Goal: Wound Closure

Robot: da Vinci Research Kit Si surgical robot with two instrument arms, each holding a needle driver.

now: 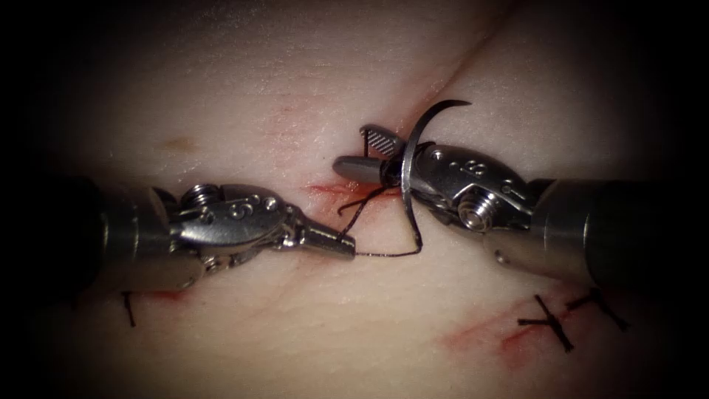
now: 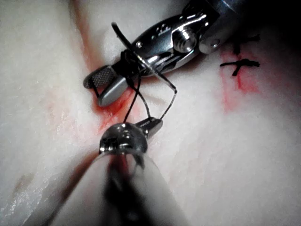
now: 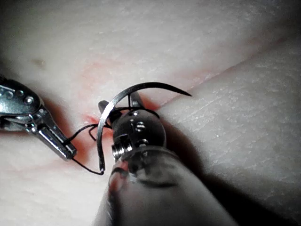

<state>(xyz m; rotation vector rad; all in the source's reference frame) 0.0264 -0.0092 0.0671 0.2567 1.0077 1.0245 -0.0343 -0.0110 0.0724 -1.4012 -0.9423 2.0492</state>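
Endoscope view: left tool [image 1: 346,244] grips thread [image 1: 384,254]; no legible writing.

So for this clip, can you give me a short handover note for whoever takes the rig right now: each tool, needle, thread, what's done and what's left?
Left arm's tool: jaws shut on the thin black thread near the needle's tail.
Right arm's tool: jaws open; the curved steel needle lies across the tool, free of the tissue, tip up. Whether the needle is gripped there cannot be told.
Pale pork-belly tissue: red fluid at the cut beneath the tools.
Done: dark knotted stitches lower right, a cut thread end lower left.
Left: the cut above the tools shows no stitches.
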